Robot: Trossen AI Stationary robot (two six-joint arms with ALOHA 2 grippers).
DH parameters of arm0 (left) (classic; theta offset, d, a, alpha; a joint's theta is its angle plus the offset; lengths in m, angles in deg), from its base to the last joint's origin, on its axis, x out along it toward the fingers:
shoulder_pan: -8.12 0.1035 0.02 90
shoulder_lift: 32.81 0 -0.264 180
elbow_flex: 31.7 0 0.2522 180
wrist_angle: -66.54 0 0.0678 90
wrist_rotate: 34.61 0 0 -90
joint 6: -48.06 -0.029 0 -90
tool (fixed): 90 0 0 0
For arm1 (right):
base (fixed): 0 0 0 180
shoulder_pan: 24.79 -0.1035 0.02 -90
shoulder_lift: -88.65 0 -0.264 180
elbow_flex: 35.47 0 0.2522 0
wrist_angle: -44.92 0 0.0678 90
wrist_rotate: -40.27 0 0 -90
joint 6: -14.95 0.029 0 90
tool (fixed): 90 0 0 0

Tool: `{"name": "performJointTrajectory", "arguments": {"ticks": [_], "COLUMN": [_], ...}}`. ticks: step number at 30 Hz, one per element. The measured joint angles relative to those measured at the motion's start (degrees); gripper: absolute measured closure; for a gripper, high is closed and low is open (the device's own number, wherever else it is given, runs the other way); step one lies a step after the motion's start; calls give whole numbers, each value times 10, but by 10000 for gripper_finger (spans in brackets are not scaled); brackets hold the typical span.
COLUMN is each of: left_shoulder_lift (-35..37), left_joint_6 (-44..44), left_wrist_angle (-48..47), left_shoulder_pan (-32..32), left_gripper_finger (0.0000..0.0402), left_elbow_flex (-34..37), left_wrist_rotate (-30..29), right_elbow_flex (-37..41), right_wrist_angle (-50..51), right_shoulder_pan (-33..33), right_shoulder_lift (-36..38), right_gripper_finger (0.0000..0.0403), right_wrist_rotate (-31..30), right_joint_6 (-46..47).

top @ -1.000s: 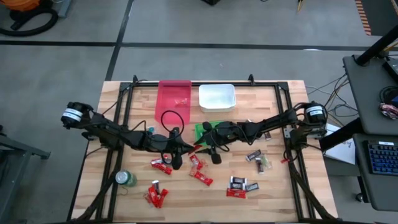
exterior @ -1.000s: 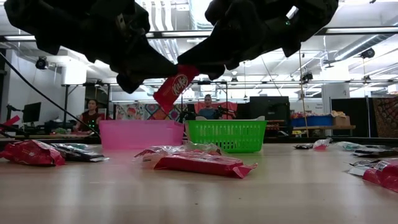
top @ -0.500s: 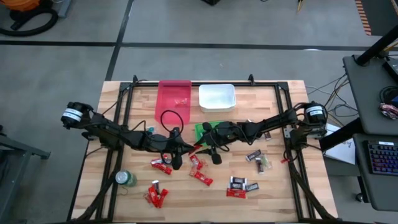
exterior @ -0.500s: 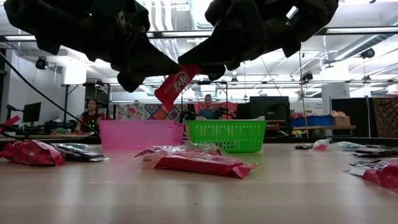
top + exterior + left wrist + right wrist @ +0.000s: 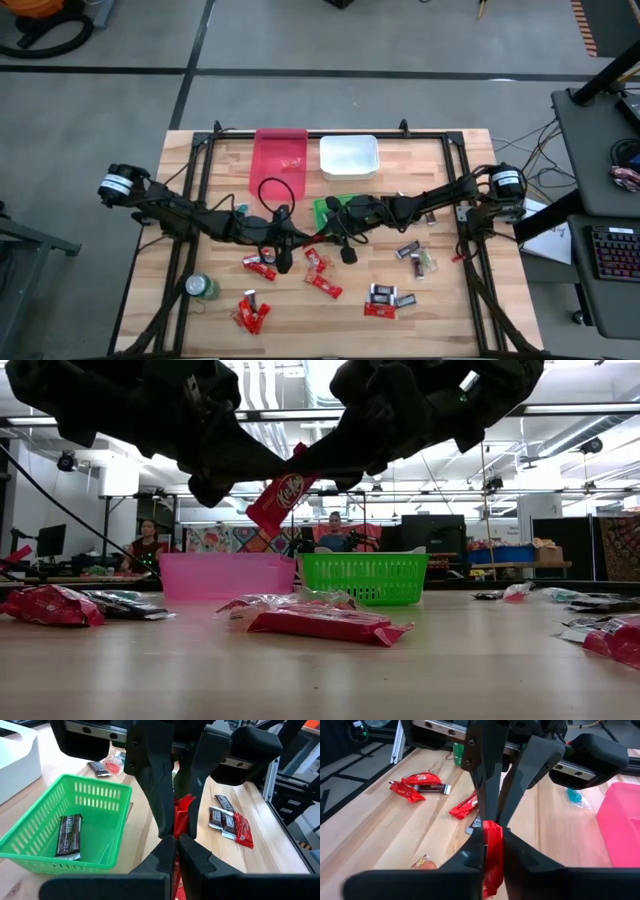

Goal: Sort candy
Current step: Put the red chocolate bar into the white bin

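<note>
A red candy bar (image 5: 279, 501) hangs tilted in the air above the middle of the table (image 5: 450, 300), pinched at both ends: the left gripper (image 5: 250, 470) is clamped on one end and the right gripper (image 5: 330, 458) is pressed shut on the other. Below it, more red and dark candies (image 5: 322, 285) lie scattered across the wood. Behind stand a pink bin (image 5: 226, 575) and a green basket (image 5: 95, 805) with one dark candy bar (image 5: 67, 835) inside.

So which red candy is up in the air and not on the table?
The red candy pinched between the left gripper and right gripper; the other red ones lie on the wood.
</note>
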Motion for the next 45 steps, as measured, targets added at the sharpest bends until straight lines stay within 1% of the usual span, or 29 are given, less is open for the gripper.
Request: {"name": "performJointTrajectory", "arguments": {"ticks": [4, 7, 11, 15, 18, 21, 24, 29, 33, 34, 36, 38, 40, 42, 45], "left_shoulder_lift": [1, 6, 25, 64, 106, 155, 208, 272, 281, 278, 274, 267, 260, 252, 241], "left_joint_6": [0, 0, -10, -11, -22, -51, -90, -135, -136, -136, -136, -136, -136, -136, -136], "left_wrist_angle": [0, -2, -21, -82, -137, -191, -238, -303, -319, -317, -318, -316, -318, -317, -317], "left_shoulder_pan": [0, 0, 5, 24, 52, 88, 134, 222, 273, 282, 295, 303, 307, 308, 308], "left_gripper_finger": [401, 389, 355, 315, 292, 279, 275, 274, 274, 274, 274, 274, 274, 274, 274], "left_elbow_flex": [0, 0, 0, 0, 0, 0, 0, -1, 0, 0, 0, 0, 0, 0, 0], "left_wrist_rotate": [0, -1, -3, -4, -5, -4, -2, -2, -3, -3, -3, -3, -3, -3, -2], "right_elbow_flex": [0, 0, 0, 0, 0, 0, 0, -7, -7, -7, -7, -7, -7, -7, -7], "right_wrist_angle": [0, 0, 13, 37, 43, 46, 43, 47, 83, 97, 132, 168, 195, 206, 207], "right_shoulder_pan": [1, 4, 19, 47, 78, 120, 176, 266, 310, 317, 328, 336, 339, 340, 340], "right_shoulder_lift": [0, 2, 15, 35, 52, 61, 66, 62, 62, 62, 62, 62, 62, 62, 62], "right_gripper_finger": [376, 376, 376, 376, 376, 376, 376, 376, 376, 376, 376, 373, 370, 369, 366], "right_wrist_rotate": [0, 0, 2, 0, -3, -5, -6, -52, -54, -61, -97, -143, -175, -185, -185], "right_joint_6": [-1, -1, 1, 0, -5, -11, -11, 39, 67, 72, 82, 94, 108, 126, 133]}}
